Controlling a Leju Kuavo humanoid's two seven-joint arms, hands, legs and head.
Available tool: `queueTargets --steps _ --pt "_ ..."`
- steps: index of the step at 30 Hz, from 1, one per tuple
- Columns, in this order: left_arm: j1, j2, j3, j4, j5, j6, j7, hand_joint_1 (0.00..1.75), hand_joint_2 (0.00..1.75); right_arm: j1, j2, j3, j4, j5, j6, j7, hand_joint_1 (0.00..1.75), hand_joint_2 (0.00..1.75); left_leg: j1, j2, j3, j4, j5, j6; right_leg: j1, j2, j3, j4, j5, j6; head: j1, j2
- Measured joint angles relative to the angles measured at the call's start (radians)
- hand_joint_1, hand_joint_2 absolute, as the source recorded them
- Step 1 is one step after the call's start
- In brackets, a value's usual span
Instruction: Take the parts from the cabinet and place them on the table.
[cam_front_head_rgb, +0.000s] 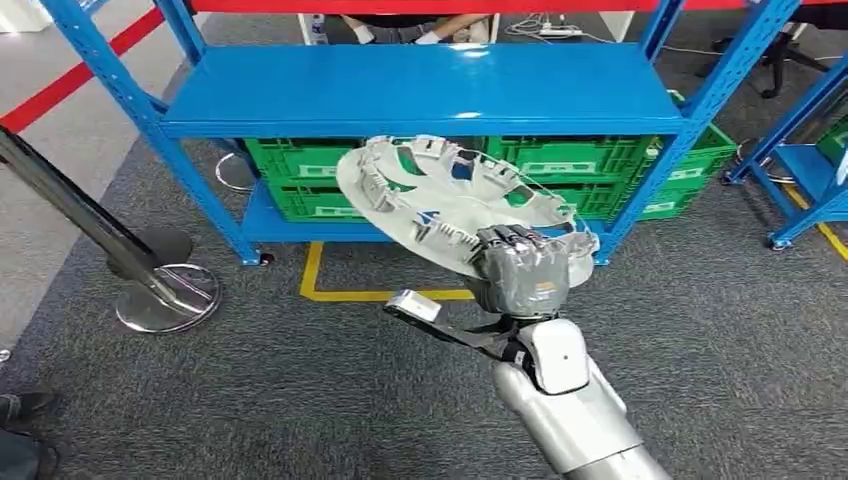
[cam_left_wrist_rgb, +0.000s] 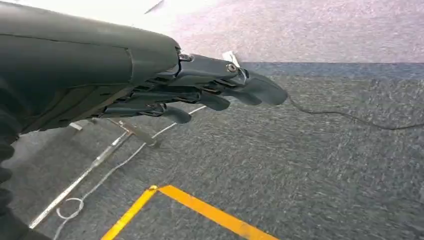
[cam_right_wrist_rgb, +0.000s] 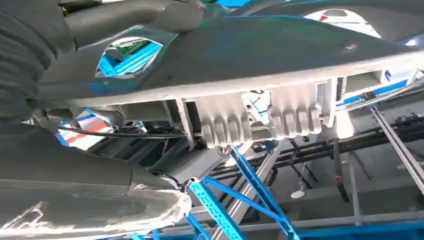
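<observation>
Grey carpet (cam_front_head_rgb: 250, 400) everywhere, yellow tape outline (cam_front_head_rgb: 330, 292) under rack. Green crates (cam_front_head_rgb: 300, 170) stuffed on bottom level. Stanchion base (cam_front_head_rgb: 165, 295) off left, red barrier tape (cam_front_head_rgb: 70, 80) behind, power strip (cam_front_head_rgb: 560, 30) up top.

Seated person (cam_front_head_rgb: 400, 28) cut off by top edge.

Grey carpet floor (cam_front_head_rgb: 300, 390), yellow floor tape (cam_front_head_rgb: 330, 293), blue metal shelving (cam_front_head_rgb: 420, 90) — green crates (cam_front_head_rgb: 560, 160) below, stanchion base (cam_front_head_rgb: 165, 295)
</observation>
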Motion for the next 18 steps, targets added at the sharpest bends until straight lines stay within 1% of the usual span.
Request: queueTargets --steps 1,2,3,4,5,6,7,8,9,10,11,12,13,14,15,16,17,18 --pt "0.001 0.000 0.000 0.001 0.000 0.000 -0.001 0.00 1.75 -0.001 0.000 0.002 0.000 0.000 0.000 0.000 1.75 1.75 -0.001 0.000 -0.008 0.005 0.005 0.006 -0.001 0.000 0.001 -0.001 0.008 0.007 0.001 0.000" --pt "0.000 0.000 0.001 0.002 0.001 0.000 -0.004 0.00 1.75 -0.002 0.000 0.005 0.000 0.000 0.000 0.000 1.75 1.75 -0.004 0.000 -0.011 0.008 0.008 0.011 -0.003 0.000 -0.002 -0.001 0.016 0.012 -0.005 0.000" --pt "0.000 0.000 0.002 0.002 0.001 0.001 -0.005 0.00 1.75 -0.002 -0.001 0.006 0.000 0.002 0.000 -0.001 1.75 1.75 -0.005 0.001 -0.016 0.006 0.016 0.022 -0.004 0.001 -0.004 -0.002 0.023 0.020 -0.001 0.000" --pt "-0.001 -0.001 0.002 0.002 0.002 0.001 -0.005 0.00 1.75 -0.003 -0.002 0.006 0.000 0.002 0.000 -0.001 1.75 1.75 0.000 0.007 -0.026 -0.003 0.029 0.035 -0.008 0.004 -0.013 0.006 0.008 0.024 -0.005 0.000" --pt "-0.003 -0.001 0.002 0.002 0.002 0.001 -0.006 0.00 1.75 -0.004 -0.004 0.006 0.000 0.002 0.000 -0.001 1.75 1.75 -0.002 0.008 -0.037 -0.003 0.040 0.043 -0.007 0.007 -0.032 0.036 -0.045 0.026 0.001 0.000" --pt "-0.004 -0.001 0.002 0.002 0.003 0.001 -0.006 0.00 1.75 -0.005 -0.006 0.006 0.000 0.002 0.000 -0.001 1.75 1.75 -0.002 0.008 -0.050 -0.003 0.050 0.048 -0.007 0.010 -0.049 0.097 -0.105 0.028 0.003 0.000" --pt "-0.004 -0.001 0.002 0.002 0.003 0.001 -0.006 0.00 1.75 -0.004 -0.007 0.006 0.000 0.002 0.000 -0.001 1.75 1.75 -0.004 0.008 -0.064 -0.003 0.061 0.050 -0.007 0.010 -0.066 0.172 -0.159 0.029 0.004 0.000" --pt "-0.004 -0.001 0.002 0.002 0.003 0.001 -0.006 0.00 1.75 -0.004 -0.008 0.006 0.000 0.002 0.000 -0.001 1.75 1.75 -0.007 0.008 -0.079 -0.002 0.074 0.051 -0.007 0.010 -0.081 0.246 -0.199 0.030 0.003 0.000" --pt "-0.005 -0.001 0.002 0.002 0.003 0.001 -0.006 0.00 1.75 -0.004 -0.010 0.006 0.002 0.002 0.000 -0.005 1.75 1.75 -0.009 0.009 -0.096 -0.001 0.086 0.051 -0.007 0.010 -0.084 0.297 -0.206 0.029 0.004 0.000" --pt "-0.005 -0.001 0.002 0.002 0.003 0.001 -0.006 0.00 1.75 -0.004 -0.011 0.006 0.003 0.000 0.000 0.009 1.75 1.75 -0.012 0.009 -0.112 -0.001 0.098 0.051 -0.007 0.010 -0.068 0.305 -0.178 0.026 0.003 0.000" --pt "-0.006 -0.001 0.002 0.003 0.003 0.001 -0.006 0.00 1.75 -0.006 -0.017 0.013 0.005 -0.007 0.000 0.042 1.75 1.75 -0.015 0.009 -0.126 -0.001 0.110 0.051 -0.006 0.010 -0.037 0.279 -0.138 0.023 0.003 0.000" --pt "-0.008 -0.001 0.002 0.004 0.003 0.002 -0.006 0.00 1.75 -0.010 -0.026 0.029 0.005 -0.010 0.000 0.072 1.75 1.75 -0.017 0.009 -0.141 -0.001 0.121 0.050 -0.005 0.010 0.010 0.224 -0.100 0.017 0.003 0.000" --pt "-0.009 -0.001 0.002 0.006 0.004 0.002 -0.006 0.00 1.75 -0.013 -0.032 0.041 0.005 -0.011 0.000 0.079 1.75 1.75 -0.018 0.008 -0.154 0.000 0.134 0.049 -0.002 0.010 0.075 0.137 -0.084 0.009 0.003 0.000" --pt "-0.010 -0.001 0.002 0.007 0.005 0.002 -0.007 0.00 1.75 -0.015 -0.033 0.042 0.005 -0.008 0.000 0.072 1.75 1.75 -0.018 0.007 -0.159 0.002 0.143 0.045 0.003 0.009 0.145 0.040 -0.113 0.000 0.003 0.000" --pt "-0.011 -0.001 0.003 0.009 0.005 0.003 -0.007 0.00 1.75 -0.018 -0.033 0.043 0.005 -0.006 0.000 0.061 1.75 1.75 -0.023 0.008 -0.168 0.003 0.151 0.039 0.006 0.009 0.201 -0.045 -0.140 -0.001 0.005 0.000" --pt "-0.012 -0.001 0.005 0.011 0.005 0.004 -0.008 0.00 1.75 -0.024 -0.033 0.045 0.007 -0.005 0.000 0.054 1.75 1.75 -0.023 0.010 -0.170 0.000 0.165 0.034 0.008 0.010 0.185 -0.049 -0.143 0.000 0.000 0.000" --pt "-0.015 -0.001 0.008 0.016 0.005 0.004 -0.009 0.00 1.75 -0.032 -0.034 0.048 0.010 -0.004 0.000 0.044 1.75 1.75 -0.019 0.012 -0.172 -0.004 0.179 0.029 0.010 0.013 0.175 -0.046 -0.133 -0.002 0.005 0.000" --pt "-0.017 -0.001 0.008 0.021 0.005 0.003 -0.009 0.00 1.75 -0.035 -0.034 0.048 0.013 -0.003 0.000 0.033 1.75 1.75 -0.018 0.012 -0.173 -0.008 0.189 0.024 0.013 0.012 0.168 -0.044 -0.126 -0.004 0.002 0.000"
